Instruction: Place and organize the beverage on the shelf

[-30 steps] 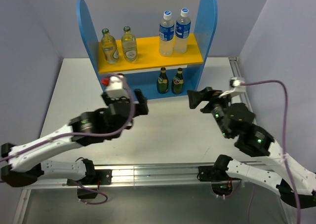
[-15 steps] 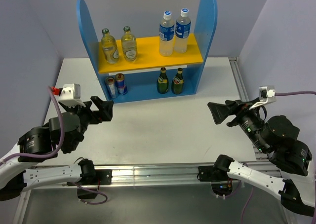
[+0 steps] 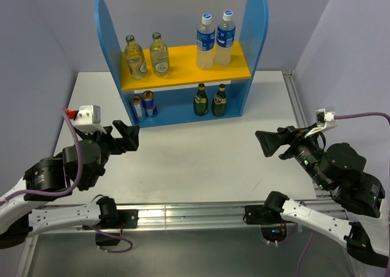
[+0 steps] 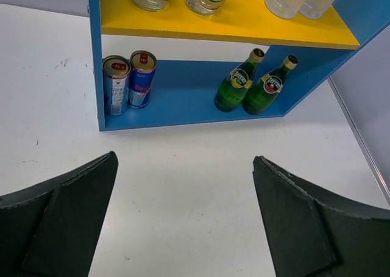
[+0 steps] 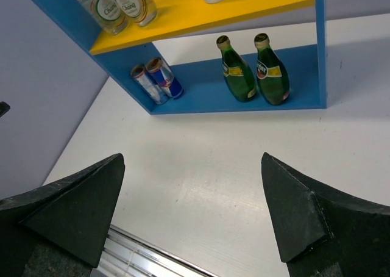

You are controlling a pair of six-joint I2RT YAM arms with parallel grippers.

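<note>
The blue shelf [image 3: 256, 21] stands at the back of the table. On its yellow-orange upper board [image 3: 183, 66] stand two clear glass green-capped bottles [image 3: 135, 57] at the left and two clear plastic blue-labelled bottles [image 3: 206, 42] at the right. Two dark green bottles [image 3: 209, 100] stand on the lower tier, also in the left wrist view [image 4: 253, 85] and right wrist view [image 5: 253, 69]. My left gripper [image 3: 125, 136] [image 4: 184, 158] is open and empty, well in front of the shelf. My right gripper [image 3: 268, 143] [image 5: 192, 157] is open and empty at the right.
Two blue and silver cans [image 3: 143, 105] stand on the lower tier's left side, also in the left wrist view [image 4: 129, 82]. White table [image 3: 201, 155] lies between the grippers and the shelf. A metal rail [image 3: 183, 213] runs along the near edge.
Both arms have drawn back from the shelf towards the near edge, left arm to the left, right arm to the right. The cans now show. Little movement in the last half second.
</note>
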